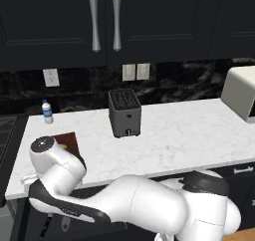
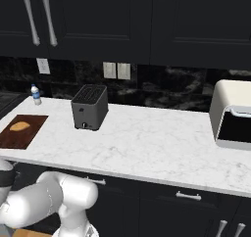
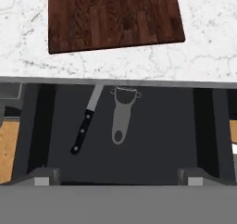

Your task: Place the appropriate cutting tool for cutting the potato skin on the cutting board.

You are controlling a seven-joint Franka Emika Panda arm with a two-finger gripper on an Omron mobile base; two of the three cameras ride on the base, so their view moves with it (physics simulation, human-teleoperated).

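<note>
White marble counter (image 2: 147,143) under black cabinets (image 2: 147,20) — gripper (image 3: 118,180) fingers spread wide apart, empty, above an open drawer (image 3: 152,140).

Cutting board (image 2: 19,131): 1
Potato (image 2: 20,126): 1
Peeler (image 3: 122,114): 1
Knife (image 3: 85,121): 1
Toaster (image 2: 89,106): 1
Water bottle (image 2: 36,95): 1

Kitchen, rendered. I am seeing a white marble counter (image 2: 147,138) carrying a toaster (image 2: 89,106) and microwave (image 2: 234,114), sitting under dark cabinets (image 2: 122,20), with wall outlets (image 2: 116,70) showing.
</note>
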